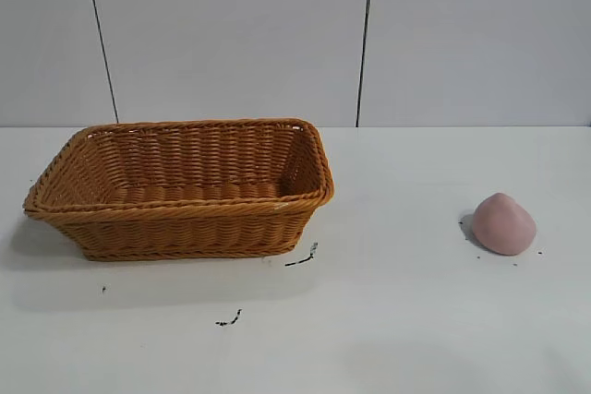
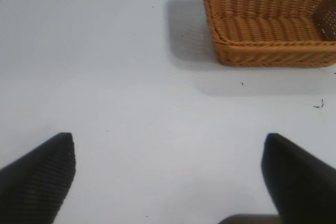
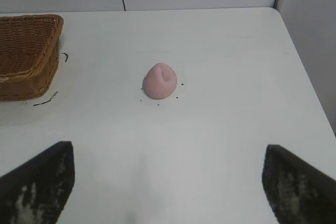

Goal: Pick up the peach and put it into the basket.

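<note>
Only in wrist views: left gripper [image 2: 168,182] and right gripper [image 3: 168,182], fingers spread wide, grasping nothing. One peach [image 1: 503,224], one basket [image 1: 185,214], well apart.

lab/test bench | bare white table [image 1: 416,339] | plain grey panelled wall [image 1: 231,34]

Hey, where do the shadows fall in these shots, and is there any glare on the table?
Exterior view: the basket casts a soft shadow on the table toward its left and front; the peach has a faint one at its left. Left wrist view: a shadow lies beside the basket. No harsh glare in any view.
</note>
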